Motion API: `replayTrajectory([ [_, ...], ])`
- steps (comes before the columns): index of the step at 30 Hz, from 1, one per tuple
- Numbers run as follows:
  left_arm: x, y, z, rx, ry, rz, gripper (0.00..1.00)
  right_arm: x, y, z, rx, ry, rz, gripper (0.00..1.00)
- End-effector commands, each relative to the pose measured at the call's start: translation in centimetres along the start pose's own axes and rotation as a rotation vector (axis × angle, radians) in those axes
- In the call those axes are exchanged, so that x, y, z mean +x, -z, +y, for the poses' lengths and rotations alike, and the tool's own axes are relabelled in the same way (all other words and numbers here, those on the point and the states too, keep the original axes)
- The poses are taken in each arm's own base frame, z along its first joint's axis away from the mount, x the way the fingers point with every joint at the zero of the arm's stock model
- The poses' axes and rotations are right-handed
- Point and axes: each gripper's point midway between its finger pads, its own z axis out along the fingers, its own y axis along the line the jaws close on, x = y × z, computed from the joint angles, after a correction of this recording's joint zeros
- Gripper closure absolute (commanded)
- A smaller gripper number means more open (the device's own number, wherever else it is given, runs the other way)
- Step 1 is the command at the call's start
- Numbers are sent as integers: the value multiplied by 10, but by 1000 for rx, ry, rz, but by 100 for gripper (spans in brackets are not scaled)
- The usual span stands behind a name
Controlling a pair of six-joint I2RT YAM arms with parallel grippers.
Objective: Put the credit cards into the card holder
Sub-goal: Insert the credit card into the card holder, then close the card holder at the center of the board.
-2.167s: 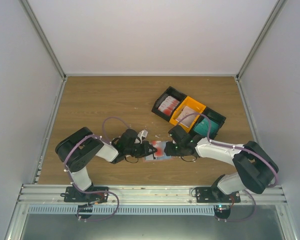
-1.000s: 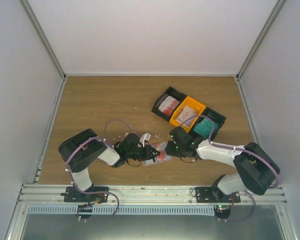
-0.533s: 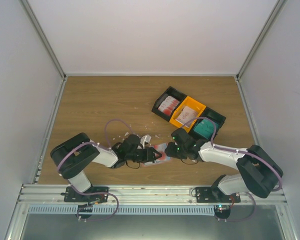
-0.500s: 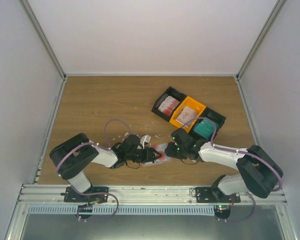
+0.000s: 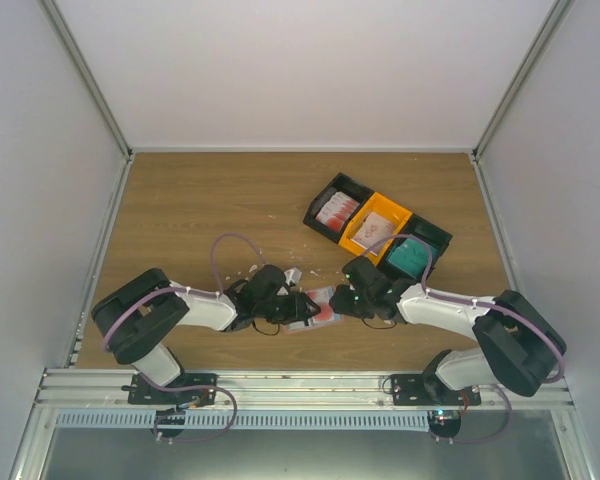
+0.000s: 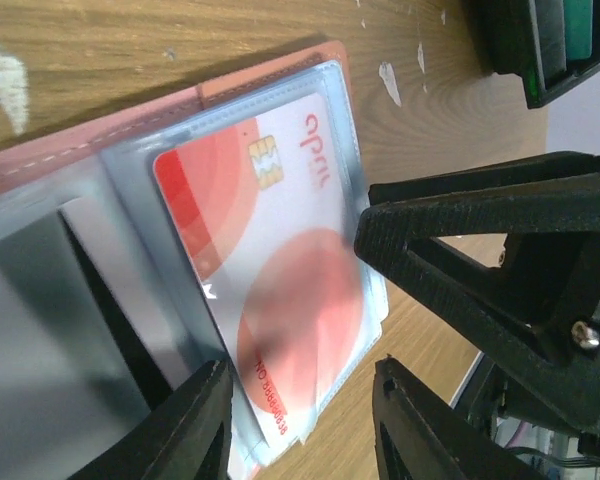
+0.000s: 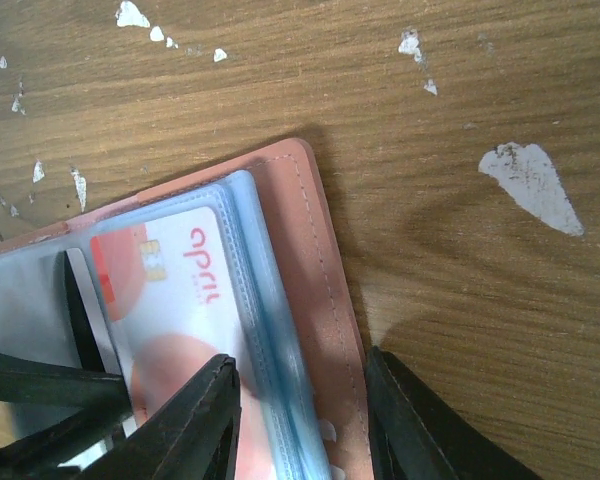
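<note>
The left claw (image 6: 302,370) is standing partly open, its jaws straddling the near end of the red-and-white card (image 6: 270,250). I cannot tell whether it is pressing on the card or merely bracketing it. The right claw (image 7: 300,356), facing it from the opposite side, is likewise standing partly open across the outer edge of the card holder (image 7: 305,260), with nothing visibly clamped. The holder is lying open and flat on the counter (image 5: 200,210) between the two arms, toward the front, and the card appears to be sitting largely inside its pale blue sleeve (image 7: 242,250). In my judgement the card is light, stiff and slick, best taken by its short exposed end and pushed along its own length. The sleeve looks soft and liable to buckle under an off-line push, and the holder looks light enough to slide unless pinned at its stitched border. Other cards (image 5: 335,210) are lying in a row of bins (image 5: 395,203) well behind the holder, to the right. The counter is wood-grain, flecked with white scraps (image 7: 530,185). White panels (image 5: 300,70) are enclosing it on three sides, and a metal rail (image 5: 300,385) is running along the front.
</note>
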Motion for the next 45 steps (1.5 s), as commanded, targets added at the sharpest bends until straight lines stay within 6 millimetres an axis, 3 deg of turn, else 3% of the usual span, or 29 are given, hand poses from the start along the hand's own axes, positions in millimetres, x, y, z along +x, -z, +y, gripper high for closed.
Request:
replayTrajectory([
  [1,9,-13,12,-58,-32,56,62,18,-5,-14,43,15,58,64],
  [5,7,-17,4,-46,-75,69,73,18,-5,-13,42,18,58,65],
  [9,0,-14,-4,-65,-123,50,73,16,-2,-11,40,20,48,65],
  [16,-24,13,-41,-62,-277,-29,52,-8,17,-5,77,61,-42,60],
  [19,-31,26,-46,-100,-295,-60,44,-16,22,-5,101,79,-69,56],
  [27,-37,63,0,-353,-232,-144,33,-19,19,-3,104,110,-77,53],
  [32,-27,66,32,-478,-192,-110,19,-17,15,0,90,120,-63,53],
  [36,-22,57,45,-490,-200,-87,11,-18,13,1,89,123,-64,53],
  [41,-22,48,46,-485,-205,-73,11,-18,11,0,92,128,-61,53],
  [45,-20,49,59,-555,-185,-55,20,-18,11,0,89,128,-63,53],
])
